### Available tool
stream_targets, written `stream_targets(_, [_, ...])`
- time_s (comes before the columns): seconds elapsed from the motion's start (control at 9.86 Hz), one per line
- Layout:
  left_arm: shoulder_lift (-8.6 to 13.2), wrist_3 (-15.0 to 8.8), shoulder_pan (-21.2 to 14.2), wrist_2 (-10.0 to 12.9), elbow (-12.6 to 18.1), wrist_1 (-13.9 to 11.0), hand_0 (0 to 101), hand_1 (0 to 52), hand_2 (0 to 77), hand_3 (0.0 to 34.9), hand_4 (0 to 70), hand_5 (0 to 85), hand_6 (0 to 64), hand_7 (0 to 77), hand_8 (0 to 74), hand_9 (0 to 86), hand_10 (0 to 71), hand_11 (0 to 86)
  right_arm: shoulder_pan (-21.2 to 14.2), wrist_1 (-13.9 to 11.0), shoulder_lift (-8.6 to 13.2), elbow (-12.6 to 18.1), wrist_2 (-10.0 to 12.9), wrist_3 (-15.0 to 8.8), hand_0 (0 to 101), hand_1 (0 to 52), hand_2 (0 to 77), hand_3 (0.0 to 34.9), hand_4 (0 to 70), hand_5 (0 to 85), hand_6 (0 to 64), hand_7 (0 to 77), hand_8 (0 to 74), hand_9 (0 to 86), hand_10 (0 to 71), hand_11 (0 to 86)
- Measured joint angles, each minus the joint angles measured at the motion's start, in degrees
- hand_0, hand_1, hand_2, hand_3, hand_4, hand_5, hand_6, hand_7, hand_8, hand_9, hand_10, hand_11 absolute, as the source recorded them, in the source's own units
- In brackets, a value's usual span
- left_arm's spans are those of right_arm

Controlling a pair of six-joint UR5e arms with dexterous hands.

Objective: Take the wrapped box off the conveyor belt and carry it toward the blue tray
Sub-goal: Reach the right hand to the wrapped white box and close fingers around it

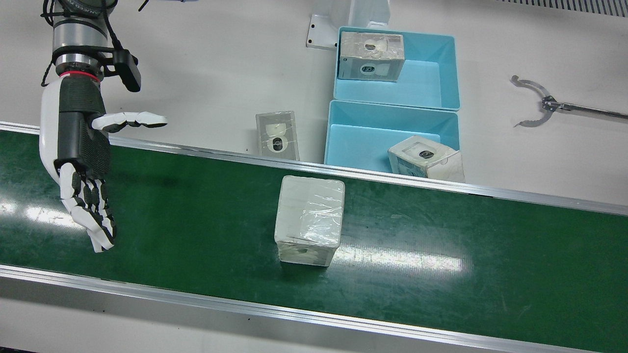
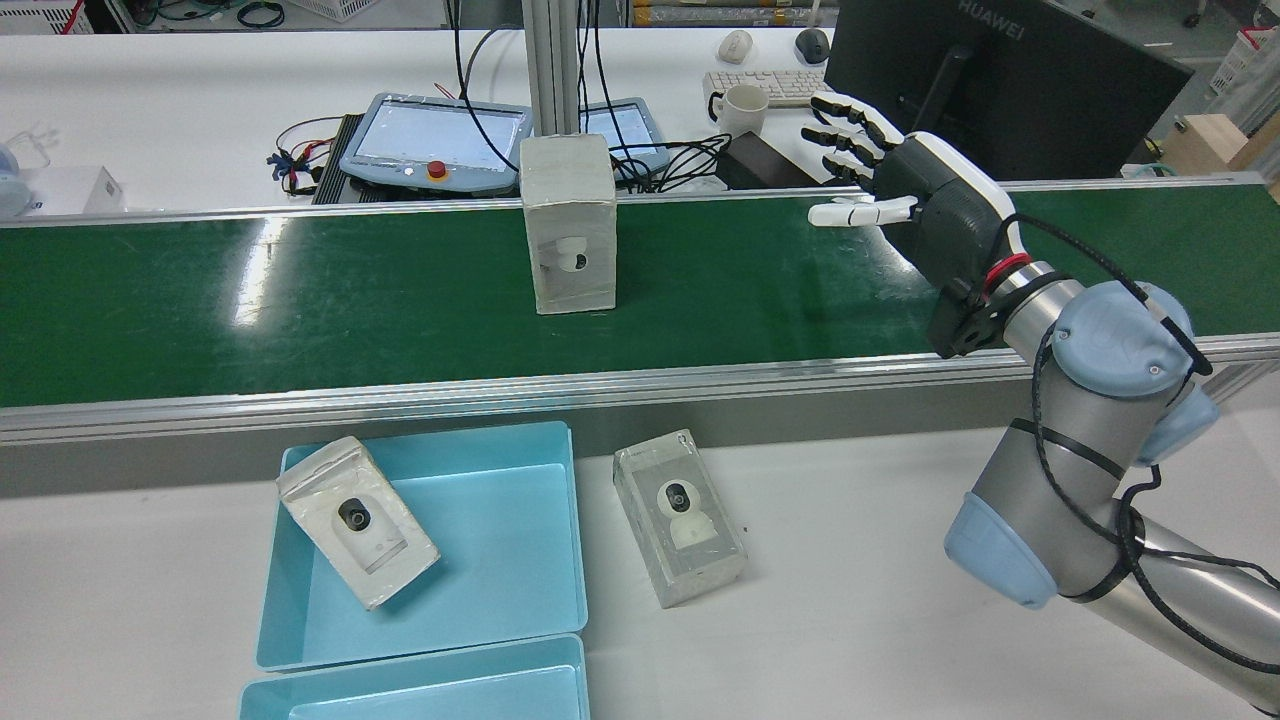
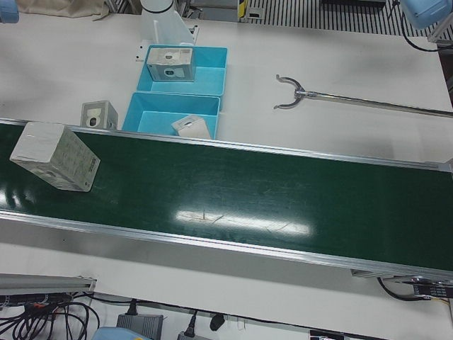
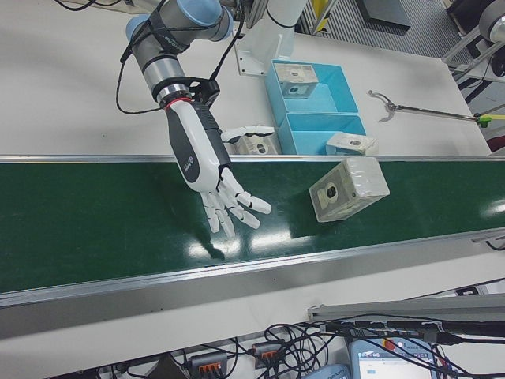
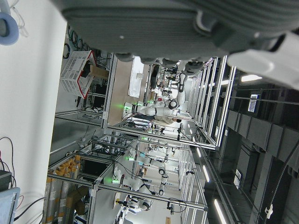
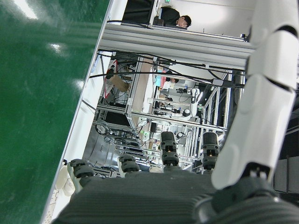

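The wrapped box stands on the green conveyor belt near its middle; it also shows in the rear view, the left-front view and the right-front view. My right hand is open and empty, fingers spread, above the belt well apart from the box on the robot's right side; it also shows in the rear view. The blue tray sits on the table beside the belt. My left hand shows only as a grey palm in its own view.
A second blue tray holds a wrapped box. Another box leans in the near tray, and one lies on the table beside it. A metal grabber tool lies on the table beyond the trays.
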Motion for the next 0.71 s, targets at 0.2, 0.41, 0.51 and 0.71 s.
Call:
stream_targets(0.2, [0.0, 0.0, 0.0, 0.0, 0.0, 0.0, 0, 0.0, 0.5, 0.0, 0.0, 0.5, 0.0, 0.5, 0.5, 0.5, 0.0, 0.0, 0.85, -0.24, 0.12, 0.39, -0.18, 0.44, 42, 10.9, 13.1, 30.7, 0.5, 21.3, 0.0, 16.9, 1.6, 7.1, 3.3, 6.0])
stream_targets(0.41, [0.0, 0.0, 0.0, 0.0, 0.0, 0.0, 0, 0.0, 1.1, 0.0, 0.0, 0.5, 0.0, 0.5, 0.0, 0.5, 0.5, 0.0, -0.02, -0.35, 0.93, 0.1, -0.23, 0.94, 44, 10.9, 13.1, 29.9, 0.5, 20.7, 0.0, 19.1, 2.7, 7.1, 2.7, 6.0])
stream_targets(0.51, [0.0, 0.0, 0.0, 0.0, 0.0, 0.0, 0, 0.0, 1.1, 0.0, 0.0, 0.5, 0.0, 0.5, 0.0, 0.5, 0.5, 0.0, -0.08, -0.52, 1.16, -0.13, -0.24, 0.89, 44, 10.9, 13.1, 30.1, 0.5, 20.2, 0.0, 19.1, 1.1, 7.1, 2.7, 6.0])
stream_targets(0.71, [0.0, 0.0, 0.0, 0.0, 0.0, 0.0, 0, 0.0, 0.5, 0.0, 0.0, 0.5, 0.0, 0.5, 0.5, 0.0, 0.5, 0.0, 1.71, -0.74, 1.79, -0.68, -0.22, -0.4, 44, 11.5, 13.1, 30.0, 1.6, 18.0, 0.0, 19.1, 1.1, 7.1, 3.3, 6.0])
